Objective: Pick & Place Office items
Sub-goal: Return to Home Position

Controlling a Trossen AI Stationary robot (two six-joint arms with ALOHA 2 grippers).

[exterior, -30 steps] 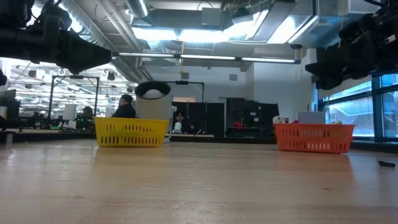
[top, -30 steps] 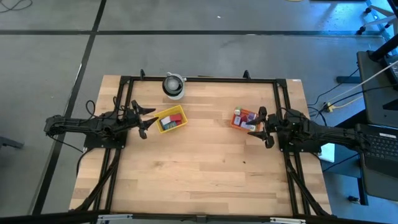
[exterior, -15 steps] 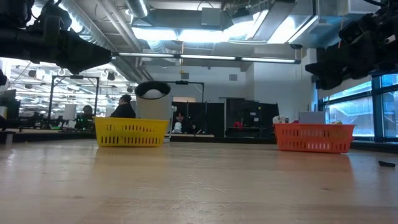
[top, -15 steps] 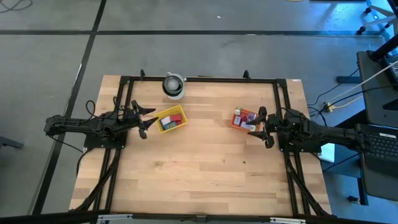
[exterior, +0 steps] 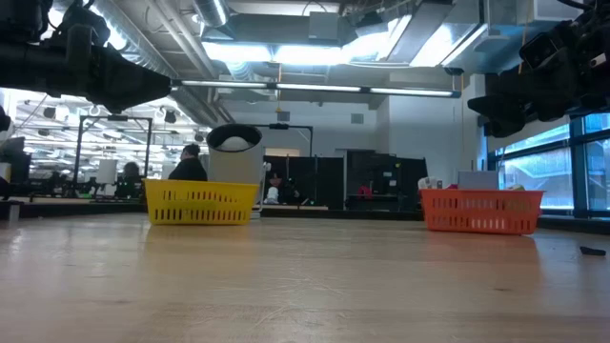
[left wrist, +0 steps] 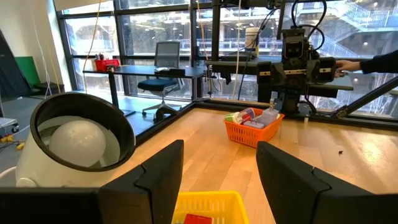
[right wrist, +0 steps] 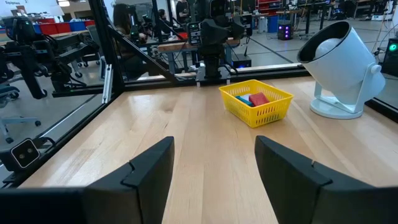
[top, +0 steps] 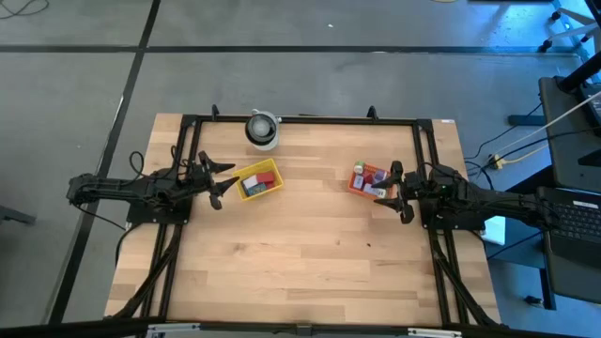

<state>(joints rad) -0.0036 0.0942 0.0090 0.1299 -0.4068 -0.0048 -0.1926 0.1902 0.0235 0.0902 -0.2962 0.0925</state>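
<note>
Both grippers hang open above the table and hold nothing. My left gripper (top: 222, 184) (left wrist: 219, 168) is just left of the yellow mesh basket (top: 258, 180) (exterior: 200, 202). That basket holds office items (top: 254, 183): red, blue and white pieces, with a red one (right wrist: 259, 98) showing in the right wrist view. My right gripper (top: 398, 192) (right wrist: 214, 165) is just right of the orange mesh basket (top: 368, 178) (exterior: 481, 211), which holds several more items (left wrist: 252, 116). Both baskets stand flat on the wooden table.
A white dome-shaped device (top: 263, 130) (right wrist: 345, 68) stands near the table's far edge, behind the yellow basket. A small dark speck (top: 368, 246) lies on the bare wood. A black frame (top: 300, 119) borders the table. A person's hand (left wrist: 348, 64) shows beyond the right arm.
</note>
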